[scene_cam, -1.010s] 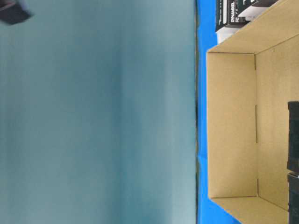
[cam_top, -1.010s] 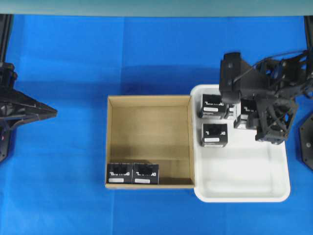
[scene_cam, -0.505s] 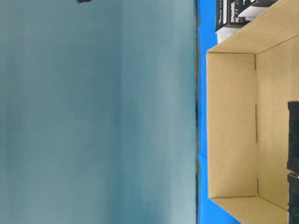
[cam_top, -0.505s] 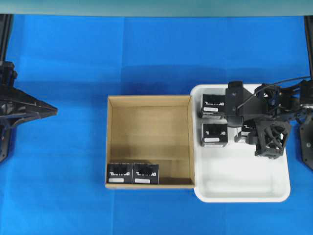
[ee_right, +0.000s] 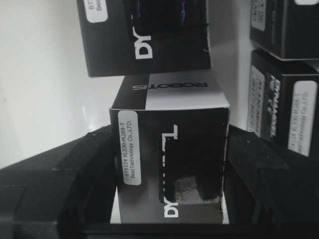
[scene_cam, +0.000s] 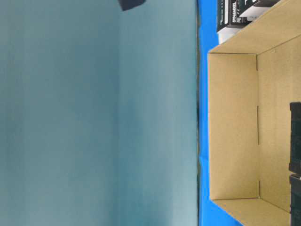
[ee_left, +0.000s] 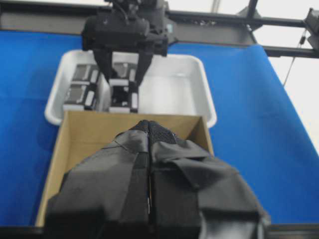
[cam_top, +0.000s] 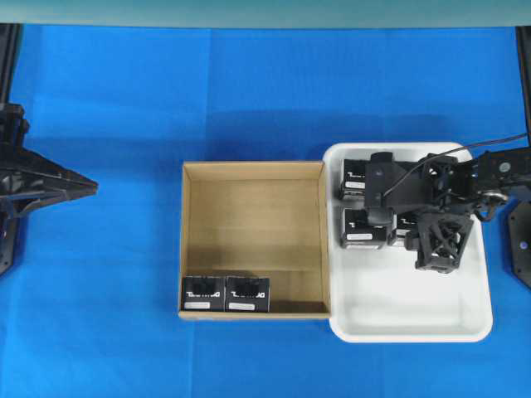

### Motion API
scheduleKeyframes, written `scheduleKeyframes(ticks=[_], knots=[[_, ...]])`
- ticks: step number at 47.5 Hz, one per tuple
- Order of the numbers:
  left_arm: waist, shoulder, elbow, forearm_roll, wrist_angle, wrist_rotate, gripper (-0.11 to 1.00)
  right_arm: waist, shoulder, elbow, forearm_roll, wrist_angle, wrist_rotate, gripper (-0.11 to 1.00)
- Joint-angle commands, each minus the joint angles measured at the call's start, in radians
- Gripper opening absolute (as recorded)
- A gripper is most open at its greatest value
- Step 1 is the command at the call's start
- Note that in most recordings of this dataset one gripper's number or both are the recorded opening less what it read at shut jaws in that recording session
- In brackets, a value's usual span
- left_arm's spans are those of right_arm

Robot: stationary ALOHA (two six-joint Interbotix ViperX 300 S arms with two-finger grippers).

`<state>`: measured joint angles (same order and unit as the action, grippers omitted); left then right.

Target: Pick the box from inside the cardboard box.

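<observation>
Right gripper [ee_right: 169, 179]: padded fingers [ee_right: 75, 174] clamp a black box [ee_right: 172, 164] on both sides, in the white tray [cam_top: 415, 319].
Held box writing: mostly black "ROBOTIS" and white "DY…"; side sticker reads "XL330-M288-T".
Left gripper [ee_left: 148, 130]: clenched, empty, at far left.
Tray: smooth white plastic, rounded corners, holding other black boxes.
Cardboard box [cam_top: 253, 170]: plain brown corrugated, low walls.
Boxes [cam_top: 226, 293] inside: two, side by side, near-left corner.

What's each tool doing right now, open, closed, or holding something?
Left tool: closed, holding nothing.
Right tool: closed around a black box in the white tray.
</observation>
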<state>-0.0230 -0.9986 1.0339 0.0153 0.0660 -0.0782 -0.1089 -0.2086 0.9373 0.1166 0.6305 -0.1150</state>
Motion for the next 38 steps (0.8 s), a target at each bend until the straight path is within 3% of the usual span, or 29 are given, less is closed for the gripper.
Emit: scheduleKeyframes(ticks=[1,19,28,38], knots=[[0.003,0.006,-0.029,0.003,-0.006,-0.002,-0.07,0.014,0.017,-0.002,0.002,-0.003,-0.002,0.61],[0.002,0.008,-0.029,0.003,-0.006,0.0,-0.07,0.02,0.02,-0.006,0.003,-0.002,0.003,0.61],[-0.002,0.006,-0.029,0.002,-0.006,0.0,-0.07,0.023,0.018,-0.014,0.002,0.006,0.011,0.97],[-0.003,0.006,-0.029,0.002,-0.006,0.0,-0.07,0.025,-0.028,-0.054,0.003,0.084,0.015,0.96]])
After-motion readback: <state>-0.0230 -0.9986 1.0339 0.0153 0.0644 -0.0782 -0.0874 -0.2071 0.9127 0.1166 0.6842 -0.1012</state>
